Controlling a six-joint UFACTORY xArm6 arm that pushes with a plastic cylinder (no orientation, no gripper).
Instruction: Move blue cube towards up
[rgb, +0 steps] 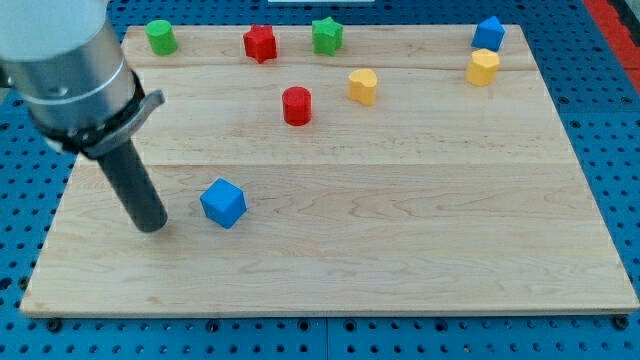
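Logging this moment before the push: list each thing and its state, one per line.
My tip: on the board, left of the blue cube, apart from it.
Blue cube: lower left, untouched.
Second blue block: top right, above one yellow block.
Other yellow block: right of red cylinder.
Red star, green star, green cylinder: top edge.

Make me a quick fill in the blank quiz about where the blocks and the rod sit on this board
My tip sits to the view's ____ of the blue cube.
The red cylinder lies toward the view's ____ from that cube.
The red star and the green star lie along the board's ____ edge.

Missing words: left; top; top
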